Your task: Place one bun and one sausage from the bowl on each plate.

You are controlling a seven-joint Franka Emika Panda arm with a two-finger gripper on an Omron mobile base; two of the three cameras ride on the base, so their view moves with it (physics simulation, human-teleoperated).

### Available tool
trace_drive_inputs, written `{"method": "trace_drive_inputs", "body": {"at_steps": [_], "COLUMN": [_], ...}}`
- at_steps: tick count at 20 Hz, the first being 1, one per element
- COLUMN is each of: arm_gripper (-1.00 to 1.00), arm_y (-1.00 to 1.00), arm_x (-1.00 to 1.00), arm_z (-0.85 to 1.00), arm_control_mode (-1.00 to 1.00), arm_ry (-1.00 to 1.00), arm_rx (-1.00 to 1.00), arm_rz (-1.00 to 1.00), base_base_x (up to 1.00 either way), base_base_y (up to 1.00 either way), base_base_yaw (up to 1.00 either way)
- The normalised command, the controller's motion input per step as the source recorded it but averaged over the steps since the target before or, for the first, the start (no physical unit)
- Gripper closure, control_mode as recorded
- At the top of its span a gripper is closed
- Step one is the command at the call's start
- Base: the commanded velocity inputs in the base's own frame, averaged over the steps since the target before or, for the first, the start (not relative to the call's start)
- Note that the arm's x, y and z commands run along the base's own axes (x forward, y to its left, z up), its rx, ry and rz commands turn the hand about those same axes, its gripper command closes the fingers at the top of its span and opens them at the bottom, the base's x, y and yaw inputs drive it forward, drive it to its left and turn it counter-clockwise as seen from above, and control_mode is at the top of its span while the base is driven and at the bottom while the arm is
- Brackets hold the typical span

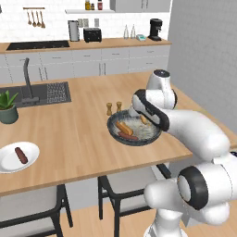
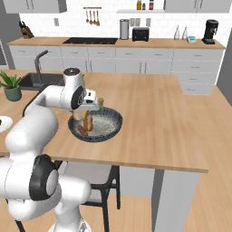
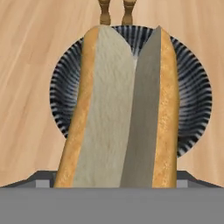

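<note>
Lift the bun [image 3: 122, 109] straight up until it clears the bowl [image 3: 65, 87] rim, then carry it level to the white plate [image 1: 8, 163], well left of the bowl, where a sausage [image 1: 21, 155] lies alone. Your gripper [image 2: 89, 113] points down over the bowl, jaws wide, clasping the bun, which hangs on end above the bowl's middle. The arm reaches forward, elbow bent.

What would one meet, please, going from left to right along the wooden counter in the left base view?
Potted plant → white plate holding a sausage → sink faucet → two small wooden shakers → dark bowl.
</note>
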Motion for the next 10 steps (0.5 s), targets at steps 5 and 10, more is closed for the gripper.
{"method": "trace_drive_inputs", "body": {"at_steps": [5,10], "arm_gripper": [1.0,1.0], "arm_y": [0.02,0.0], "arm_x": [-1.0,-0.89], "arm_z": [0.14,0.18], "arm_control_mode": [-1.0,-1.0], "arm_ry": [-0.15,0.18], "arm_rx": [-0.02,0.0], "arm_rz": [0.13,0.01], "base_base_x": [0.0,0.0], "base_base_y": [0.0,0.0], "base_base_yaw": [0.0,0.0]}}
